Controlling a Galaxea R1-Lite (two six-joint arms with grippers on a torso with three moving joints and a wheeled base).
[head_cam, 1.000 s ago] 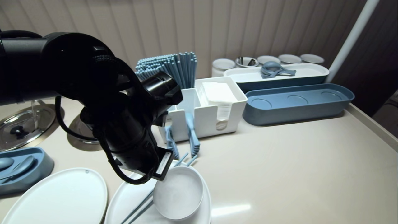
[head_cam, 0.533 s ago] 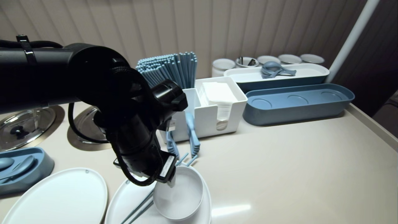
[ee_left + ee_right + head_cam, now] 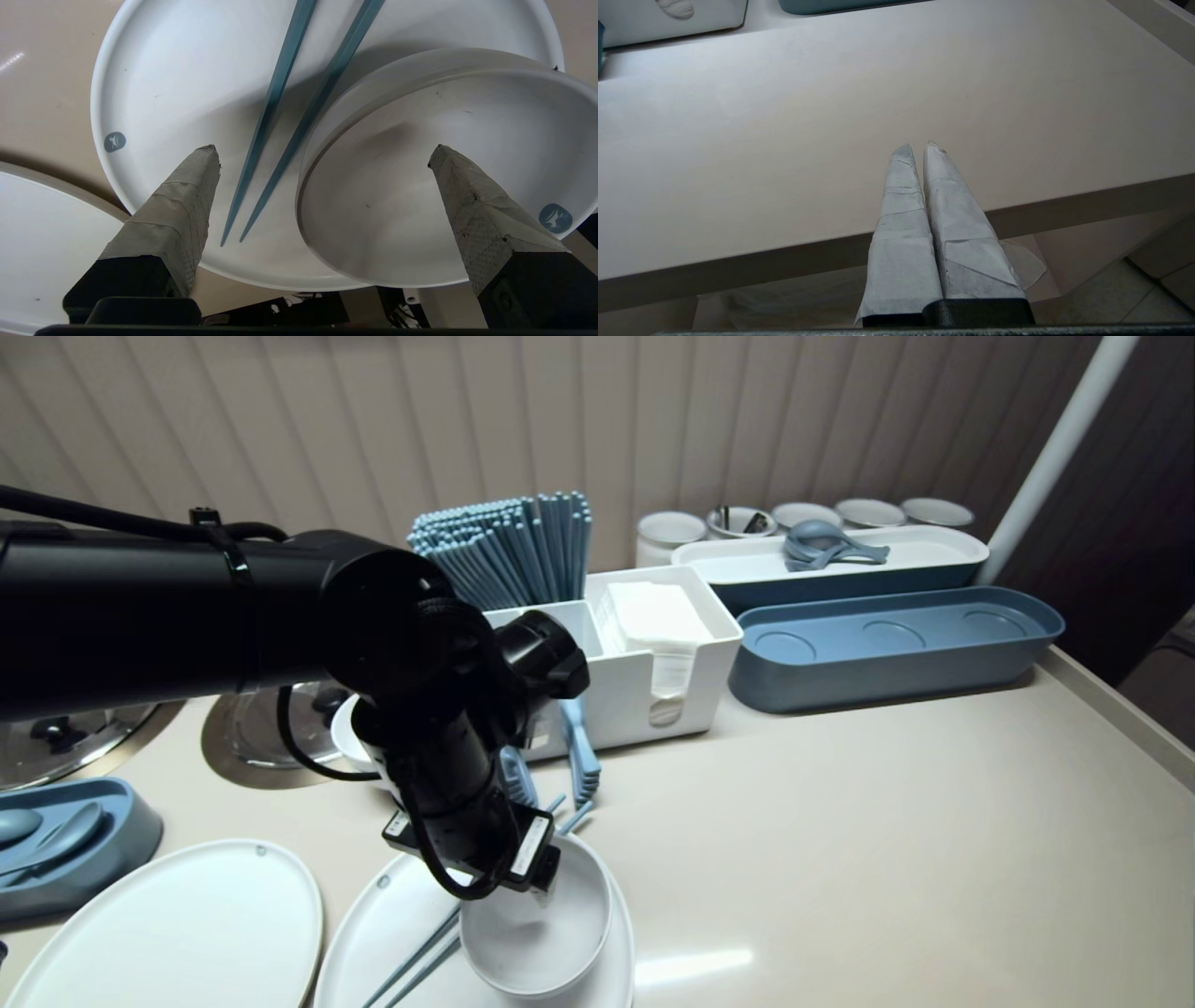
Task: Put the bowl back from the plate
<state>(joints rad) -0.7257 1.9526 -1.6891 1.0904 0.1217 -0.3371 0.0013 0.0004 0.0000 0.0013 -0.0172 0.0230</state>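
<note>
My left gripper (image 3: 324,149) hangs over the dishes at the near edge of the table (image 3: 840,803), jaws spread wide and gripping nothing. One finger (image 3: 187,196) stands above a white plate (image 3: 187,93), the other above the inside of a white bowl (image 3: 387,186); the bowl's left rim lies between them. The bowl sits on that plate, on its right half in the head view. A pair of chopsticks (image 3: 280,107), blue, lies side by side on the plate just beside the bowl, tips pointing toward my wrist and into the gap between my fingers.

A second plate (image 3: 177,915) lies just left of the first. Behind my arm stands a white caddy (image 3: 625,691) with a bundle of blue chopsticks (image 3: 523,541) and a stack of napkins (image 3: 653,611). To its right is a blue tray (image 3: 896,644), and behind that a white tray (image 3: 934,551) carrying blue spoons (image 3: 826,546), with a row of white cups (image 3: 667,527) along the wall. A blue holder (image 3: 93,821) sits at the far left.

My right gripper (image 3: 917,145) hangs by the front edge of the table, fingers pressed together, empty.
</note>
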